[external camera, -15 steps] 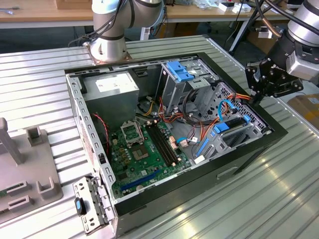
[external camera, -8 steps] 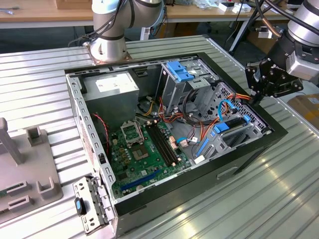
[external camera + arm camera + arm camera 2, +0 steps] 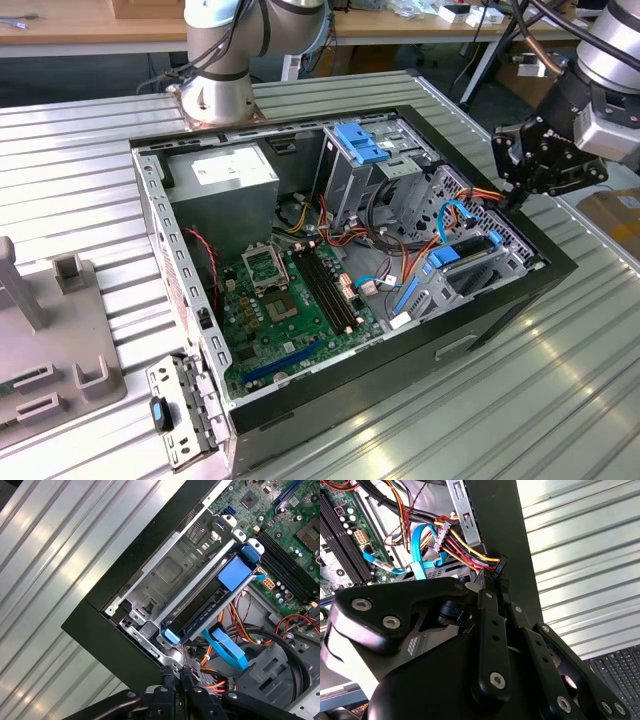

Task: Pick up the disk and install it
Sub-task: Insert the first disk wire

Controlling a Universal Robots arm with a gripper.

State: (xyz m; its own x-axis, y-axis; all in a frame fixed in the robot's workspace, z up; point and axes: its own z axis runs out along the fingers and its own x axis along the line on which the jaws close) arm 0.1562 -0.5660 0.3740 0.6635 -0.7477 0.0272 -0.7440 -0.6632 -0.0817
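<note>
Ribbed metal tabletop point(image 3: 560, 380) carries an open computer case point(image 3: 500, 310) with its motherboard point(image 3: 290, 310) exposed. Inside, the disk point(image 3: 210, 605) sits in a metal drive bay point(image 3: 165, 580) by the case's corner, blue rails along its edges. The gripper point(image 3: 174, 674) hangs just beside that bay, above the case rim, fingers point(image 3: 492, 630) closed on a black cable connector, close to the disk's near end without touching it.

In the exterior view the open computer case point(image 3: 300, 415) lies at the worktop point(image 3: 560, 400) centre. Inside it, the power supply point(image 3: 232, 180) sits at 11 o'clock, the motherboard point(image 3: 290, 310) at 6 o'clock, and the disk point(image 3: 470, 262) in its bay at 3 o'clock. The gripper point(image 3: 520, 190) hovers just above the case's 3 o'clock wall
</note>
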